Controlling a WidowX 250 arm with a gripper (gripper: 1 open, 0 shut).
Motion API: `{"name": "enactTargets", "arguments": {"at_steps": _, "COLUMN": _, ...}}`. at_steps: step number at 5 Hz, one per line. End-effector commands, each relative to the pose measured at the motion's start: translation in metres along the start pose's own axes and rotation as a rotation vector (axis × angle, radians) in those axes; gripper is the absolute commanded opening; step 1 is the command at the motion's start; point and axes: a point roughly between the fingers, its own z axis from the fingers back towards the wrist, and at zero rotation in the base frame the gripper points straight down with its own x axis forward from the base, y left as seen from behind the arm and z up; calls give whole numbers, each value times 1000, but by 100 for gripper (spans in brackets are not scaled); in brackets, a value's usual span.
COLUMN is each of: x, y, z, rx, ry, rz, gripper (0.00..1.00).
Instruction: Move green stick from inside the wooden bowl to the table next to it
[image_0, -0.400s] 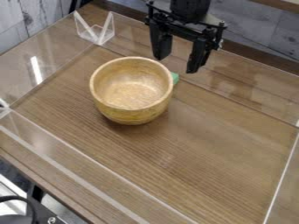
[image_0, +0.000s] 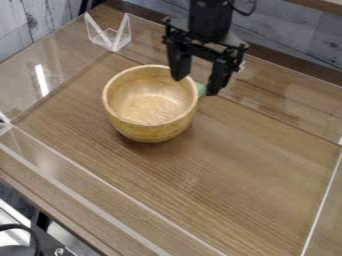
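The wooden bowl (image_0: 151, 124) sits left of centre on the table (image_0: 247, 155), and its inside looks empty. A small piece of the green stick (image_0: 198, 88) shows at the bowl's far right rim, outside the bowl; I cannot tell whether it rests on the tabletop. My gripper (image_0: 197, 81) hangs open right over it, one black finger on each side of the green piece. Nothing is clamped between the fingers. Most of the stick is hidden by the bowl's rim and the fingers.
Clear acrylic walls (image_0: 40, 70) run around the table's edges. A clear folded acrylic stand (image_0: 107, 33) sits at the back left corner. Bare wood-grain tabletop lies in front of and to the right of the bowl.
The gripper has shifted left and lower, from behind the bowl's right side to straddling the green piece at the rim. The bowl has not moved.
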Motion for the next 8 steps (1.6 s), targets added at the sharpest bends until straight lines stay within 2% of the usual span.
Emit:
{"name": "enactTargets", "arguments": {"at_steps": 1, "x": 1, "y": -2, "z": 35, "rx": -7, "ry": -122, "rz": -6, "gripper": 100}}
{"name": "enactTargets", "arguments": {"at_steps": 2, "x": -3, "y": -16, "z": 39, "rx": -20, "ry": -144, "rz": -13, "gripper": 100}}
{"name": "enactTargets", "arguments": {"at_steps": 3, "x": 5, "y": -18, "z": 39, "rx": -21, "ry": -174, "rz": -3, "gripper": 100}}
{"name": "enactTargets", "arguments": {"at_steps": 4, "x": 8, "y": -6, "z": 37, "rx": -5, "ry": -206, "rz": 0, "gripper": 100}}
{"name": "enactTargets", "arguments": {"at_steps": 5, "x": 2, "y": -1, "z": 36, "rx": 0, "ry": -219, "rz": -18, "gripper": 100}}
{"name": "enactTargets", "arguments": {"at_steps": 7, "x": 4, "y": -21, "z": 37, "rx": -9, "ry": -242, "rz": -16, "gripper": 100}}
{"name": "enactTargets", "arguments": {"at_steps": 8, "x": 10, "y": -6, "z": 34, "rx": -3, "ry": -266, "rz": -6, "gripper": 100}}
